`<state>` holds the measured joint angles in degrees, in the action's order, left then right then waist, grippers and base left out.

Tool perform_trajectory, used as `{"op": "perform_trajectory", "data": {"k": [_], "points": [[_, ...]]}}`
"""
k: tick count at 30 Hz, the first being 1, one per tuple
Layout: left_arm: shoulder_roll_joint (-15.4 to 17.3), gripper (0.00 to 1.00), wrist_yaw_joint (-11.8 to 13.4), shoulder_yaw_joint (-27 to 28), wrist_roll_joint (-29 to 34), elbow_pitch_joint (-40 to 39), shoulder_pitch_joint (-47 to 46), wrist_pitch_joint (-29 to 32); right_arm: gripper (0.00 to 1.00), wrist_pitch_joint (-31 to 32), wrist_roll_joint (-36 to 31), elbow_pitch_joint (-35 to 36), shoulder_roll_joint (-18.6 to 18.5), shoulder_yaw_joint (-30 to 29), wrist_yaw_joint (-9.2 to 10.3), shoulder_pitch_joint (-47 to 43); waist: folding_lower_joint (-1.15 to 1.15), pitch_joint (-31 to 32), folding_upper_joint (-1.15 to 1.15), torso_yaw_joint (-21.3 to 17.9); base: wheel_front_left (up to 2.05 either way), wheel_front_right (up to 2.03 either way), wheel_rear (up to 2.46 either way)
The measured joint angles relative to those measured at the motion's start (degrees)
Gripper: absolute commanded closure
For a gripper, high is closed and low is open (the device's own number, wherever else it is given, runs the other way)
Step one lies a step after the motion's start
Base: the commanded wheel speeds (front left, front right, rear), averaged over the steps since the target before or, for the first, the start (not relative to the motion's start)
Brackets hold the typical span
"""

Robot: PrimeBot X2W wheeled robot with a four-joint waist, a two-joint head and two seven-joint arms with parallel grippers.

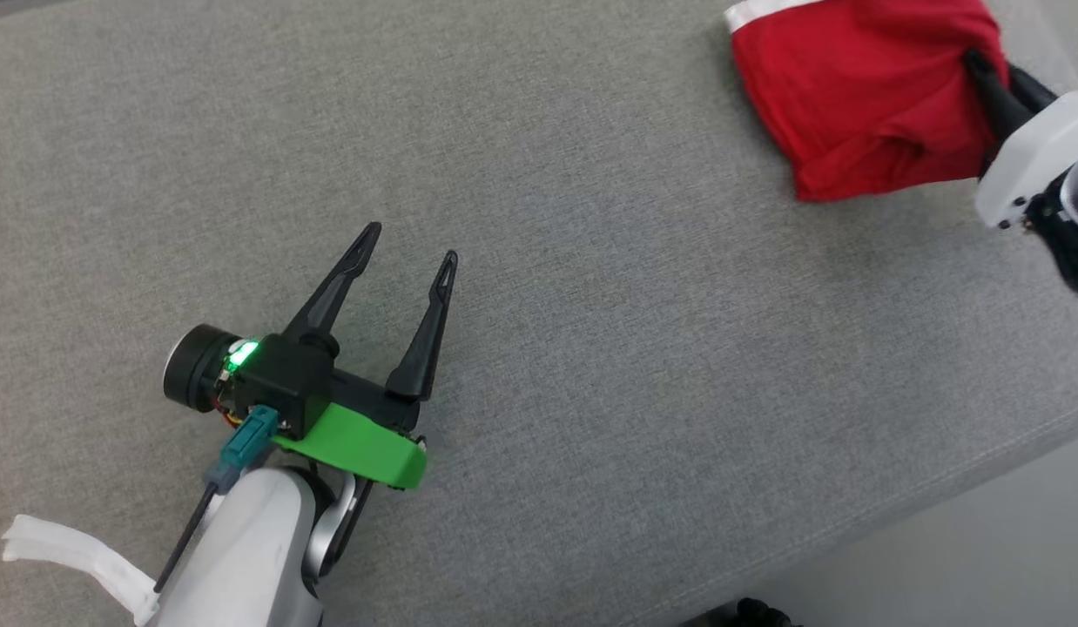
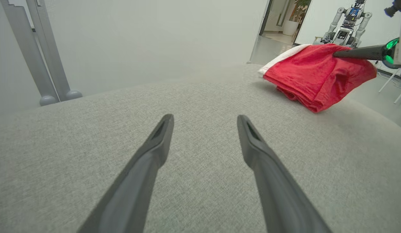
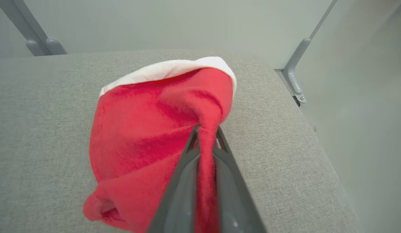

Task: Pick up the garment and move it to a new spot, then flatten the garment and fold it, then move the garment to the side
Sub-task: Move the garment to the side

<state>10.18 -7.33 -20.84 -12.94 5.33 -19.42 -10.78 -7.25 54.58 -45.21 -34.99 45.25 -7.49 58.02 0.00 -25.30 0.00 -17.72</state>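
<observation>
Grey surface point(image 1: 591, 348); red garment point(image 1: 852, 96) in right end effector point(image 3: 206, 131).

I am watching a grey fabric surface point(image 2: 200, 97) running toward a pale wall point(image 2: 155, 38). Grey posts point(image 2: 41, 64) are standing at ten o'clock, a doorway point(image 2: 278, 19) at one o'clock.

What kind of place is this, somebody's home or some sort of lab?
Most likely a robotics lab or test room: a white and grey humanoid robot stands to the right of the open doorway, the walls are bare, and the grey fabric-covered work surface sits by grey metal frame posts.
</observation>
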Motion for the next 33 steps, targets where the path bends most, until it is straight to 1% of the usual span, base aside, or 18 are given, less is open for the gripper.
{"op": "perform_trajectory", "data": {"k": [6, 12, 13, 14, 15, 16, 21, 24, 27, 29, 31, 33], "points": [[1.25, 0.00, 0.36, -0.08, 0.88, -2.09, -0.72, 1.46, 1.00, -0.76, 0.53, -5.52, -3.72, 1.46, 0.00, 4.91, 0.00, -4.09, 0.00, 1.78, 0.00, 0.00, 0.00], [1.30, 0.00, 0.65, -0.57, 1.14, -3.31, -1.88, 1.69, 1.00, -2.19, 0.15, -11.61, -6.20, 3.23, 0.00, 8.44, 0.00, -7.31, 0.00, 4.15, 0.00, 0.00, 0.00], [1.26, 0.00, 0.77, -0.63, 1.14, -3.35, -1.90, 1.62, 0.85, -2.70, -0.18, -12.51, -6.53, 3.58, 0.00, 8.96, 0.00, -7.59, 0.00, 4.53, 0.00, 0.00, 0.00], [1.22, 0.00, 0.81, -0.68, 1.14, -3.34, -1.92, 1.55, 0.58, -3.33, -0.90, -13.49, -6.87, 4.07, 0.00, 9.49, 0.01, -7.91, 0.00, 4.99, 0.00, 0.00, 0.00], [1.16, 0.00, 0.85, -0.74, 1.13, -3.26, -1.97, 1.35, 0.06, -3.80, -1.36, -14.93, -7.00, 4.25, 0.00, 9.79, 0.00, -8.14, 0.00, 5.44, 0.00, 0.00, 0.00], [1.13, 0.00, 0.87, -0.79, 1.13, -3.09, -2.01, 1.16, 0.00, -4.26, -1.40, -16.37, -6.98, 4.19, 0.00, 9.91, 0.00, -8.27, 0.00, 5.78, 0.00, 0.00, 0.00], [0.02, 0.00, 1.30, -1.00, 0.52, -1.24, -2.01, -0.81, 0.00, -6.75, -2.63, -23.88, -6.44, 3.44, 0.00, 10.38, 0.00, -7.31, 0.00, 7.24, 0.00, 0.00, 0.00], [-0.53, 0.00, 1.54, -0.47, -0.64, 0.05, -1.80, -2.10, 0.00, -7.51, -3.96, -25.08, -6.03, 2.56, 0.00, 10.98, 0.00, -5.67, 0.00, 7.65, 0.00, 0.00, 0.00], [-0.91, 0.00, 2.00, 0.70, -1.49, 1.23, -0.77, -3.11, 0.00, -7.72, -6.02, -21.23, -5.81, 0.01, 0.00, 12.13, 0.00, -3.44, 0.00, 7.88, 0.00, 0.00, 0.00], [-1.11, 0.00, 2.34, 1.81, -2.19, 1.91, 0.40, -3.59, 0.00, -7.77, -7.35, -16.86, -5.83, -3.36, 0.00, 11.99, 0.00, -1.63, 0.00, 8.05, 0.00, 0.00, 0.00], [-1.12, 0.00, 2.85, 3.14, -2.72, 2.25, 1.77, -3.94, 0.00, -7.80, -9.07, -12.47, -5.70, -6.66, 0.00, 10.24, 0.00, 0.16, 0.00, 8.23, 0.00, 0.00, 0.00], [-1.08, 0.00, 3.33, 4.81, -3.69, 2.20, 3.47, -4.03, 0.00, -7.80, -10.22, -7.75, -4.31, -9.62, 0.00, 6.46, 0.00, 2.28, 0.00, 8.44, 0.00, 0.00, 0.00]]}}
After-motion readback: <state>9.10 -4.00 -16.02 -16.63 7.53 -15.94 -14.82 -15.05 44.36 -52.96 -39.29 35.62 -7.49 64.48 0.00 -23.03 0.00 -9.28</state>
